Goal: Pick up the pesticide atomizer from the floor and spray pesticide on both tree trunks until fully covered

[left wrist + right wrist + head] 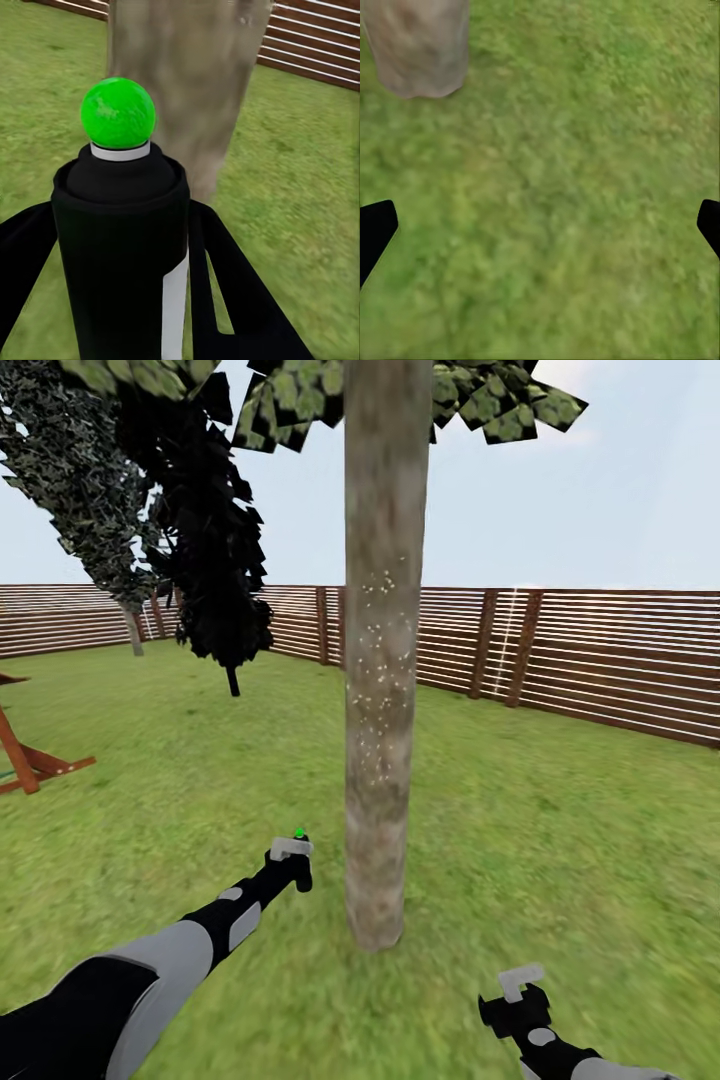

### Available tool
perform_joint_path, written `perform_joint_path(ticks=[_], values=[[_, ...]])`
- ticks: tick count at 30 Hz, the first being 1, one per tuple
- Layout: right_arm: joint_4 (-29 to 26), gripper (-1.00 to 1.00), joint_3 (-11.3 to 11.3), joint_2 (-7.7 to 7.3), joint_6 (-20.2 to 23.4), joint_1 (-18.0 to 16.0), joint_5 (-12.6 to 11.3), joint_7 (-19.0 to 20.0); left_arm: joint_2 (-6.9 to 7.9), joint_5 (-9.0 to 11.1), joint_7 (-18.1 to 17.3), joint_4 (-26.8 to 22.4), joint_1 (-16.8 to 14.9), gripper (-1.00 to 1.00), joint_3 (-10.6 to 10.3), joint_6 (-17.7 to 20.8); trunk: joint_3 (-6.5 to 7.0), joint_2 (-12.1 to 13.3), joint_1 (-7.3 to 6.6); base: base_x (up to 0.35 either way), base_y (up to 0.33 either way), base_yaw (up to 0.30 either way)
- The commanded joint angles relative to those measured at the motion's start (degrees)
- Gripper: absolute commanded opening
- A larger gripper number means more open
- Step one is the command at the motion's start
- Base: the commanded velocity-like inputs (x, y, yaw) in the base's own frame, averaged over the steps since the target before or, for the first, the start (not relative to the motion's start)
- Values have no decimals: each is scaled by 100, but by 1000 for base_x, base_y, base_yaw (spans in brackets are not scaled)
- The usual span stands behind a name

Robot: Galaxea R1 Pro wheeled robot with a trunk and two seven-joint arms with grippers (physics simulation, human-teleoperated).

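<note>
A thick grey-brown mottled tree trunk (pixel 385 660) rises from the lawn straight ahead, with white pesticide specks (pixel 385 650) dotted over its middle. My left gripper (pixel 292 855) is held out just left of the trunk's lower part, shut on the pesticide atomizer (pixel 297 838). In the left wrist view the atomizer (pixel 120 240) is a dark bottle with a bright green ball on top, between black fingers (pixel 232 300), and the trunk (pixel 187 75) stands close behind it. My right gripper (pixel 520 1000) hangs low to the right of the trunk, open over grass (pixel 542 229), with the trunk's base (pixel 416 45) near.
A brown slatted fence (pixel 600 660) rings the lawn behind the trunk. A dark narrow tree (pixel 215 560) and a paler leaning tree (pixel 133 630) stand at the back left. Part of a wooden play frame (pixel 30 765) shows at the left edge.
</note>
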Motion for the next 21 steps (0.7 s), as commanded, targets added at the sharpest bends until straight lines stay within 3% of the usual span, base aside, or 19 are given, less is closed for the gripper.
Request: perform_joint_path(ticks=[1,8,21], values=[[0,100,0,0,0,0,0,0,-2,2,0,0,0,-100,5,1,1,0,0,329,95,-146],[4,100,0,9,4,0,3,1,-5,2,-8,3,0,-100,1,-5,9,0,0,286,75,-154],[0,100,9,9,-1,95,3,1,-5,2,-9,1,0,-100,5,13,23,0,0,156,308,-141]])
